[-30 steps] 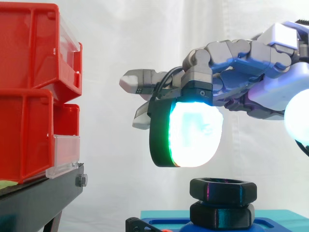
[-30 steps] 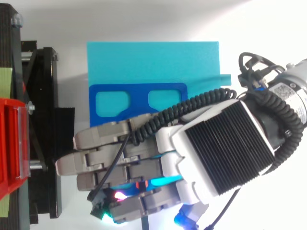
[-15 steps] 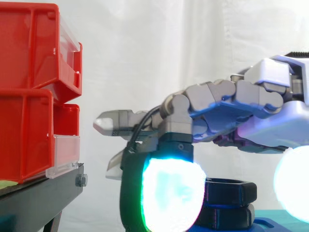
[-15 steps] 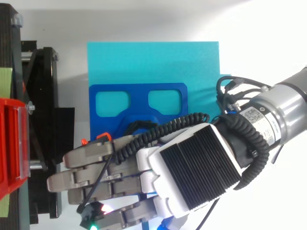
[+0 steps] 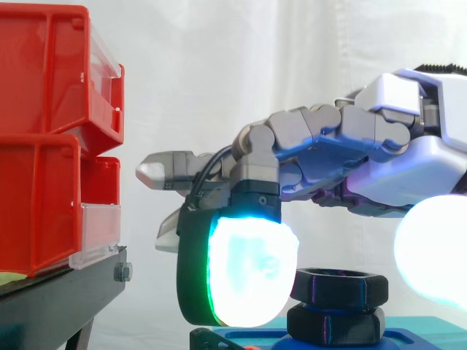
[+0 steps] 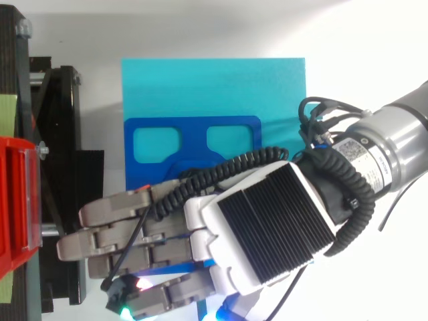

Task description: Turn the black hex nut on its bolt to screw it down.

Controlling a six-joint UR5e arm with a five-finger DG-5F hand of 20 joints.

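Observation:
The black hex nut point(image 5: 337, 286) sits on its bolt above a second black hex piece point(image 5: 337, 326), on a blue fixture point(image 6: 194, 140) that rests on a teal mat point(image 6: 214, 87). My hand point(image 5: 379, 153) hovers over the nut with its fingers stretched out to the left. One glowing pad point(image 5: 248, 270) hangs down just left of the nut and nearer the camera. Another glowing pad point(image 5: 430, 248) hangs to the nut's right. Neither pad visibly presses the nut. From above, the hand point(image 6: 267, 227) covers the nut and the fixture's near part.
Stacked red bins point(image 5: 44, 138) stand on a black stand point(image 5: 58, 299) at the left, close to the outstretched fingertips point(image 5: 153, 173). A white curtain hangs behind. The teal mat's far half lies bare.
From a second ago the hand came down and shifted left toward the bins. Over the last half second it rose slightly, so the nut shows between the two glowing pads.

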